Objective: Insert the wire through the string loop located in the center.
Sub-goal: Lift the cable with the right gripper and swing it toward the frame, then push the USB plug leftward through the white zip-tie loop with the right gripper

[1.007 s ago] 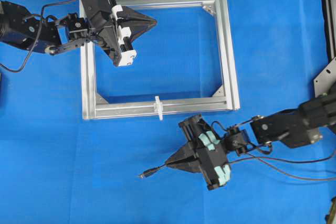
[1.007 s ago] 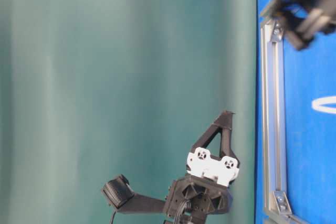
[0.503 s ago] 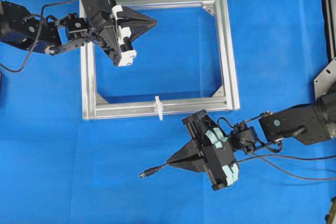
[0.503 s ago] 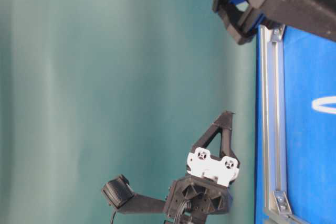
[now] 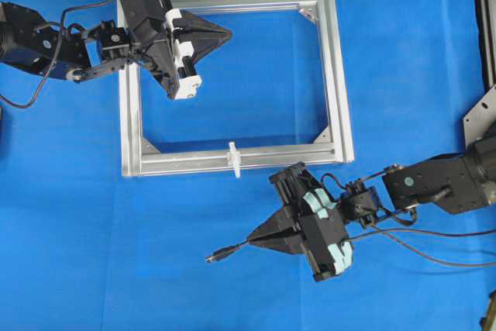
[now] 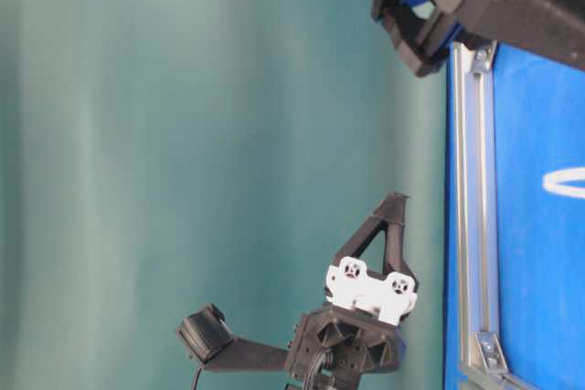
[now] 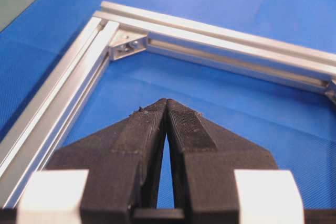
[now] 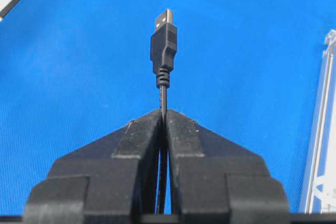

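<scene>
The right gripper is clamped on the thin black wire with a dark USB plug, whose long axis runs out past the fingertips toward the lower left of the overhead view. The tiny white string loop stands on the near bar of the silver aluminium frame — just up and away from the plug, off its present axis. The left gripper, fingers pressed together on nothing, hovers over the frame's far corner, well apart from the loop — the right arm is the nearer.

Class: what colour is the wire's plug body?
Black, with a silvery metal tip; the plug shows best in the right wrist view.

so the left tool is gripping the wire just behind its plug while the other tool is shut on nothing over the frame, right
Not quite: the right tool grips the wire just behind its plug, as the right wrist view shows. The left tool is the one shut on nothing over the frame.
</scene>
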You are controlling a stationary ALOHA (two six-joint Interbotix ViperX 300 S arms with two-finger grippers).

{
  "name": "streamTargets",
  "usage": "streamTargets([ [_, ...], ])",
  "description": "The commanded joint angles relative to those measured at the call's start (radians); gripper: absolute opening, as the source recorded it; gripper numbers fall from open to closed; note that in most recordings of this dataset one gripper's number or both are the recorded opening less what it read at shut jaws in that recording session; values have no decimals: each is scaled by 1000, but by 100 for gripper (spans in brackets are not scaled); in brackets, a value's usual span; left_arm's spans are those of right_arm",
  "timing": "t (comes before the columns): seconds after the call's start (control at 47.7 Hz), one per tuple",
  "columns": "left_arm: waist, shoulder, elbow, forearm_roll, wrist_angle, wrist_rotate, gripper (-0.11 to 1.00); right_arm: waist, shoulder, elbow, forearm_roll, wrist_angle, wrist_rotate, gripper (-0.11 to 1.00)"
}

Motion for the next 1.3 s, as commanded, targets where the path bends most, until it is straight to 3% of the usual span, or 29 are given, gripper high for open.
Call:
streamTargets([
  [0.0, -2, -29, -6, 3, -5, 0, 0, 0, -25, -6, 2, -5, 2, -2],
  [0.818, -2, -31, -3, 3, -5, 0, 0, 0, -31, 5, 2, -5, 2, -2],
  [1.28, -6, -34, 6, 3, -5, -2, 0, 0, -190, 225, 12, -2, 5, -2],
])
